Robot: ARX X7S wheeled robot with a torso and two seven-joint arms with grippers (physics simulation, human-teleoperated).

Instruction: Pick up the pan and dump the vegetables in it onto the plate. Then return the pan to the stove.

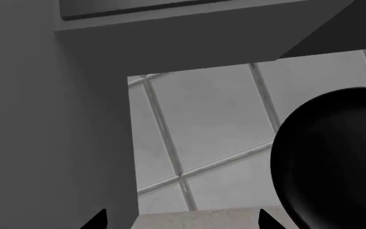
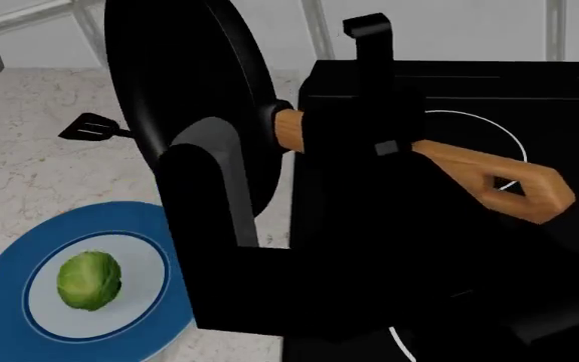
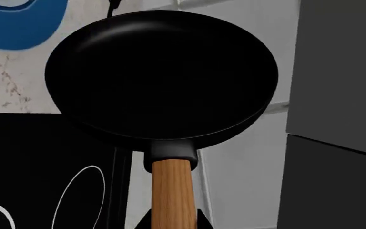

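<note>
Clamped on the pan's wooden handle [image 3: 172, 191], the right gripper [image 3: 172, 220], jaws closed against both sides of the wood. Held up on edge over the counter [image 2: 28, 173], the pan [image 2: 194, 98], tipped steeply toward the plate and carrying nothing inside, its black bowl bare in the right wrist view. Below and just beside it, flat on the pale stone counter, the blue-rimmed plate [image 2: 3, 302], with the Brussels sprout [image 2: 90, 280] resting alone on its pale centre. Behind the pan, a small black spatula [image 2: 93, 130]. To the right, the black stove [image 2: 561, 105] with white burner rings. Spread well apart and gripping nothing, the left gripper [image 1: 181, 220], only its two dark tips showing.
</note>
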